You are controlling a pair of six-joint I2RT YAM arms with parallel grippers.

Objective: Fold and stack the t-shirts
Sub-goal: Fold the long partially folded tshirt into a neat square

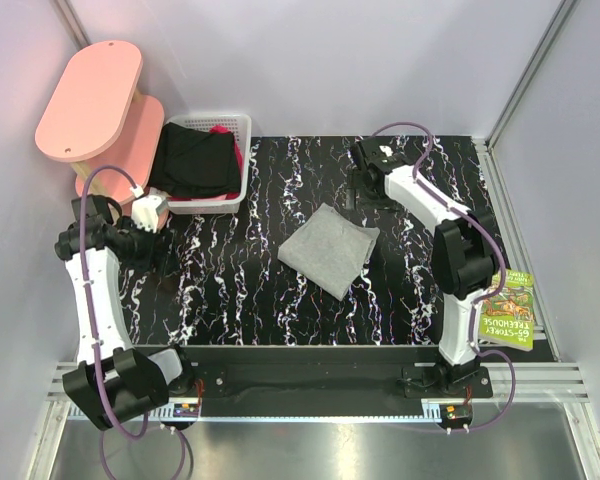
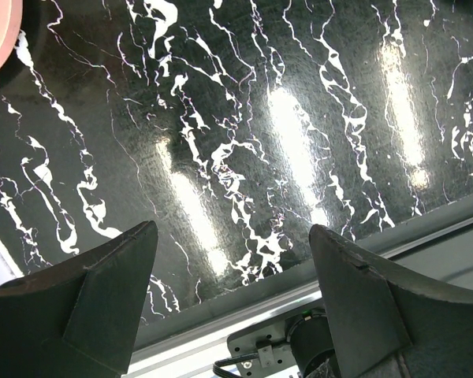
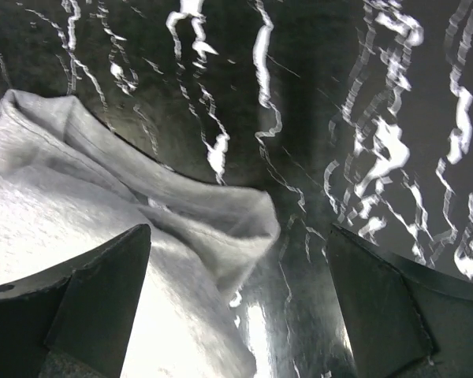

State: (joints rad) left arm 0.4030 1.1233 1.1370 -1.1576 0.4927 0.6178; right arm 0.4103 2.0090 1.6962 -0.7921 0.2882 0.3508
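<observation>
1. The grey t-shirt [image 1: 328, 250] lies folded into a compact, slightly skewed rectangle at the middle of the tabletop [image 1: 240, 290], a little toward the right edge.
2. My right gripper [image 3: 238, 236] hangs just past the shirt's far-right corner, toward the far edge. Its jaws stand wide apart with nothing held. The wrist view shows a puffy folded corner of grey cloth under the left finger, and I can't tell whether the finger touches it.
3. My left gripper [image 2: 232, 236] sits near the left edge, just beside the near wall of the white lattice basket [image 1: 208, 206]. It is also spread wide and empty, with only bare tabletop below it.
4. I judge the grey shirt's fold to be done or nearly done, apart from perhaps pressing that loose corner flat. That keeps me on this shirt for now.
5. The black garment [image 1: 192, 165] is bundled in the basket at the far-left corner, with magenta cloth [image 1: 220, 129] peeking out behind it.
6. The next move probably falls to the right arm, which goes back to the grey shirt. The black garment comes after that:
   - Reach over the basket rim and pinch the black cloth only.
   - Lift it clear of the wall without tipping the basket.
   - Spread it on the open tabletop left of the grey shirt, leaving that fold undisturbed.
</observation>
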